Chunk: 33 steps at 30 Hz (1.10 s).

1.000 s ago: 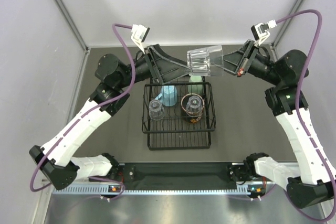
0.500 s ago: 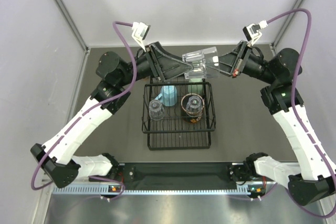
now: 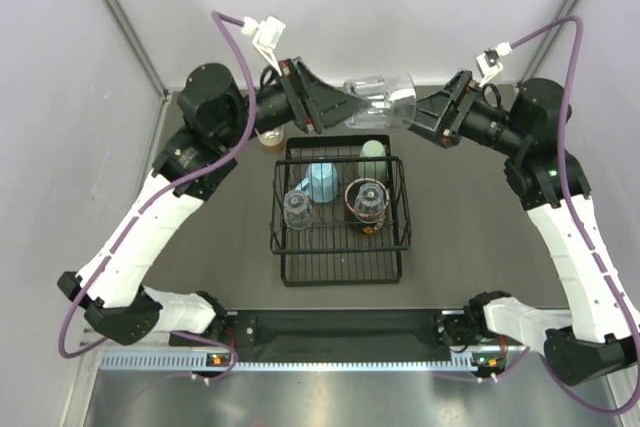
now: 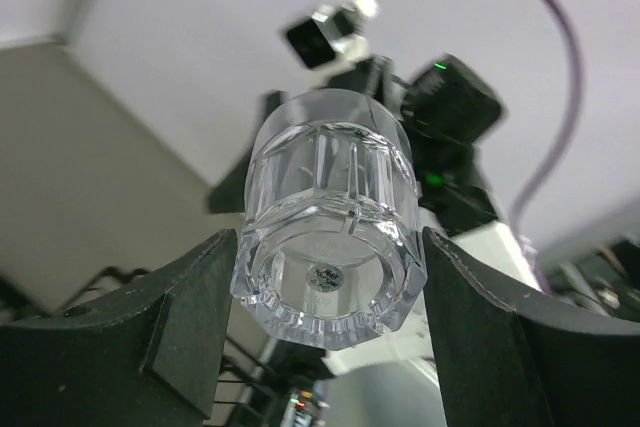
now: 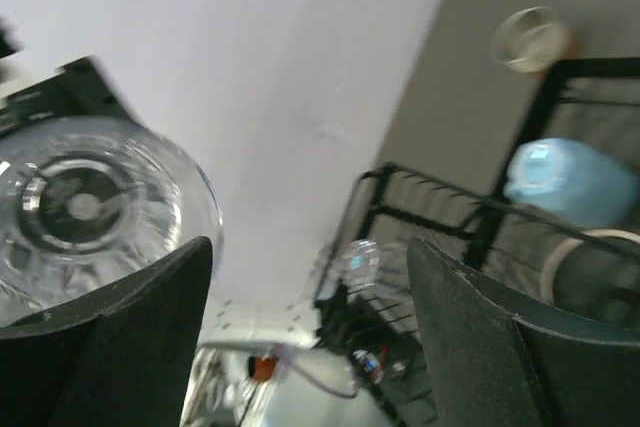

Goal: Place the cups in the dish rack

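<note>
Released since a second ago: clear glass (image 3: 378, 102), let go by right gripper (image 3: 420, 113), jaws now apart with nothing between them, just beside the mouth. Clamped near the base by left gripper (image 3: 352, 112), jaws pressed on both sides. Held in the air above the far edge of dish rack (image 3: 340, 267), mid-table. Long axis level, running left to right; mouth toward the right gripper, base toward the left. In the rack: light blue mug (image 3: 321, 181), pale green tumbler (image 3: 372, 159), inverted glass (image 3: 297, 209), dark cup (image 3: 367, 199).
</note>
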Available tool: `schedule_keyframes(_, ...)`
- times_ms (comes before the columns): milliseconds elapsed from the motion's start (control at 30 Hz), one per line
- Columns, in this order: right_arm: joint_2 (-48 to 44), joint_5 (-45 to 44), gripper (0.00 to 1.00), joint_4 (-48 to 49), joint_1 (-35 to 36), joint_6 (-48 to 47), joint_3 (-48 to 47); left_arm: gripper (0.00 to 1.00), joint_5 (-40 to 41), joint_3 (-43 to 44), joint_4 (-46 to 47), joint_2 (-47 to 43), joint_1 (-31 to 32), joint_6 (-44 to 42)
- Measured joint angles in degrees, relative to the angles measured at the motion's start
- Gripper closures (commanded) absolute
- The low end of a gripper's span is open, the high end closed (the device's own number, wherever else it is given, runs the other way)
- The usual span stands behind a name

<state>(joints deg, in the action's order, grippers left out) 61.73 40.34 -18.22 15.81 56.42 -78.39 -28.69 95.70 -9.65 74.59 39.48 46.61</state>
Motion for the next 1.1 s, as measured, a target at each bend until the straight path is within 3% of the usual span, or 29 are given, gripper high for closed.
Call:
schedule_keyframes(167,-0.3,-12.1,0.23,-19.1,-3.4,-9.9,-5.2,1.0,14.9,11.3,-17.2,2.8,-1.6,-6.8)
schedule_keyframes(367,-1.4,-20.8,0.23,-35.2,-5.3,-17.9,-5.5,1.0,24.5,18.7,-29.1,8.1,-12.4,-10.6)
schedule_keyframes(667,-6.0,-24.1,0.22,-44.0,-6.0,-23.0,-5.6,1.0,18.7,18.7,-34.7,23.3,-27.9,-11.1)
schedule_keyframes(900,-8.8,-26.3,0.21,-47.3,-6.1,-24.0,-5.7,1.0,13.4,18.7,-35.5,35.5,-29.8,-13.9)
schedule_keyframes(1100,-9.8,-27.6,0.21,-48.5,-6.2,-24.4,-5.7,1.0,9.7,18.2,-35.2,38.4,-29.3,-15.2)
